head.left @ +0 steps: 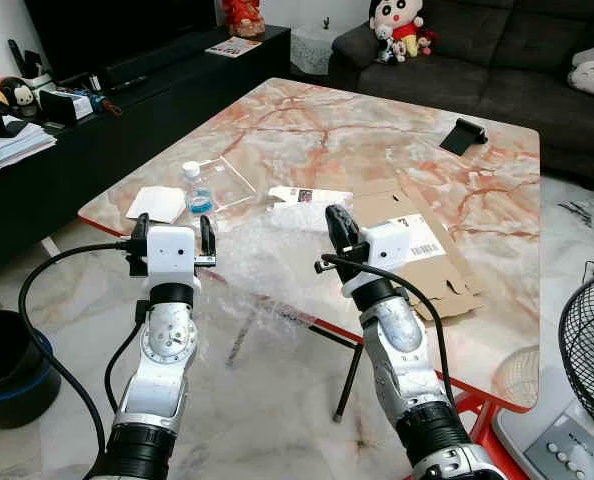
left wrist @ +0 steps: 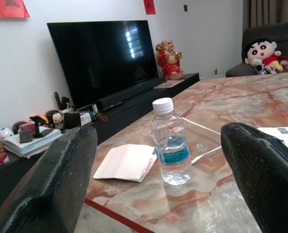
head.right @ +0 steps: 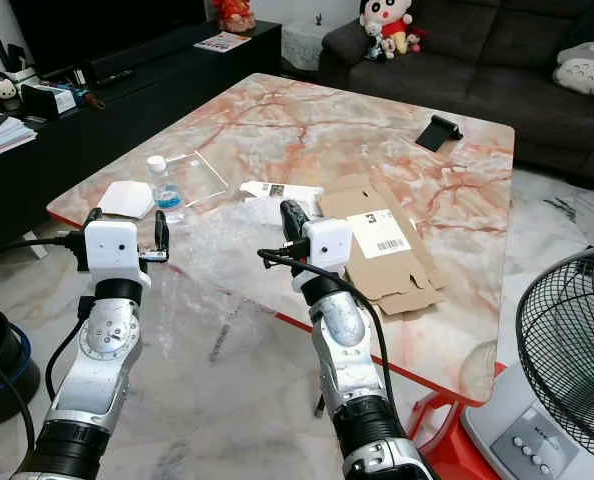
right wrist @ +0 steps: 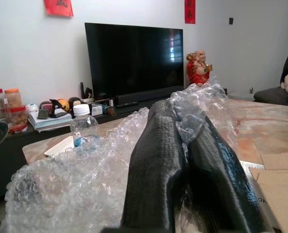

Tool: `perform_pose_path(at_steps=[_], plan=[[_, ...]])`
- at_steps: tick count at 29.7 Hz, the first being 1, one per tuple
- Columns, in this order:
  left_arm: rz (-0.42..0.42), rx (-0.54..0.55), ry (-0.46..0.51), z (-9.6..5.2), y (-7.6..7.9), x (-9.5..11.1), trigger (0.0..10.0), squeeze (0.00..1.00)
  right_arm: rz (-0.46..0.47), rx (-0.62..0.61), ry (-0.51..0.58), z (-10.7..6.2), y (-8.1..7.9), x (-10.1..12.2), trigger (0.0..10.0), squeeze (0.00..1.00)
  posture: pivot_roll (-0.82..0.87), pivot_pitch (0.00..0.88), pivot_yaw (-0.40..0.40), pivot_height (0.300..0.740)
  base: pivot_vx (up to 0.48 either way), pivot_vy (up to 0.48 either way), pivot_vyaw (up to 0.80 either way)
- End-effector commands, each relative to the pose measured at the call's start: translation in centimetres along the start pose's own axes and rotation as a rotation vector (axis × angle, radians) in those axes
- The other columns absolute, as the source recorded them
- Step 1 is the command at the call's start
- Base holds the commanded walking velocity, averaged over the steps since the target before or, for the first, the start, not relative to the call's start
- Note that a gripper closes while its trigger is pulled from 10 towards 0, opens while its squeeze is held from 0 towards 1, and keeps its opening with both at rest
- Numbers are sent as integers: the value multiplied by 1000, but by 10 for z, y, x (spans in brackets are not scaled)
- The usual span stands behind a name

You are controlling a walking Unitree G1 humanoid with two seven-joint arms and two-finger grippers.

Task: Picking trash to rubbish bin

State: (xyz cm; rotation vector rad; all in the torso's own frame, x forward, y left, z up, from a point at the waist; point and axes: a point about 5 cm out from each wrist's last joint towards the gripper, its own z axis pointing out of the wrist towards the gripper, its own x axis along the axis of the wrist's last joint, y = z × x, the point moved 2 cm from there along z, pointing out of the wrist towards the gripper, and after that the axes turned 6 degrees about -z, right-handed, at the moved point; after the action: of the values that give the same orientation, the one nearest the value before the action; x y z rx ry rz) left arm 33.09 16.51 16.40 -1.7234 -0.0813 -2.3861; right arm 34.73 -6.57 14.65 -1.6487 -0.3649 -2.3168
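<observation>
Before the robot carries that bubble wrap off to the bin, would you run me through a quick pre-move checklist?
1. Right gripper shut on the bubble wrap: ok.
2. Wrap lifted off the marble table: ok, it hangs from the right gripper.
3. Left gripper open and free: ok.
4. Water bottle upright, apart from the left fingers: ok.
5. Wrap apart from the bottle and flattened cardboard: cannot tell.
6. Black bin on the floor at the robot's left: ok.

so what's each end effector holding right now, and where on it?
Right end effector is pinched shut on the bubble wrap, at a bunched-up edge of the sheet. Left end effector is open and empty, facing the water bottle.
</observation>
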Motion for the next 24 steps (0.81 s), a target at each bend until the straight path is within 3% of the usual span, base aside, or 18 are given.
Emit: perform_pose_path(at_steps=[1,12,24], plan=[[-4,1,31,-1,1,6,10000,0,13,4,-17,0,0,-3,10000,0,33,27,-21,740,0,0,0],[-7,5,31,-1,1,6,10000,0,14,7,-17,1,0,-2,10000,0,33,35,-25,740,0,0,0],[-11,6,30,-1,1,6,10000,0,15,17,-22,2,0,-2,10000,0,32,55,-32,740,-272,0,0]])
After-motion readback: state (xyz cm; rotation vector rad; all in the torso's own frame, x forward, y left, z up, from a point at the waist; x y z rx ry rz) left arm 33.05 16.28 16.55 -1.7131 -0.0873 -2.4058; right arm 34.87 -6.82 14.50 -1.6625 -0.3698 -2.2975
